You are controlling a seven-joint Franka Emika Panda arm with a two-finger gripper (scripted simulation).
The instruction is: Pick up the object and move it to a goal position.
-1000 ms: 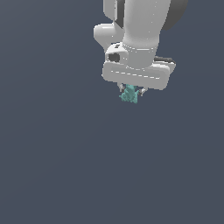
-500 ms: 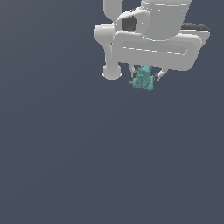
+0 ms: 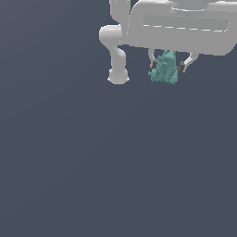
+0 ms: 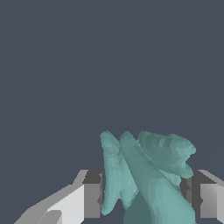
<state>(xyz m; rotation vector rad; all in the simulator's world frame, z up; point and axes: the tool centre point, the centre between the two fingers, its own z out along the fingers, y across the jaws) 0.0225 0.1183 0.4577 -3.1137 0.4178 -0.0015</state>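
The hand [image 3: 167, 65] is clamped on the object [image 3: 165, 69], and you can see it plainly from the exterior view: the teal-green lump sits between the two thin fingers [image 3: 152, 62], one pressing each flank, right under the broad white body of the arm [image 3: 180, 30]. The object's jagged lower edge pokes out below the fingertips. Beside it, toward the exterior view's left, a rounded white joint of the arm [image 3: 117, 74] hangs down at about the same height, apart from the object. Over to the wrist view: the object [image 4: 144, 179] fills the gap between the dark pads [image 4: 92, 194], its bumpy ridges fanning away from the camera. All around it is plain dark grey-blue background [image 3: 69, 162].
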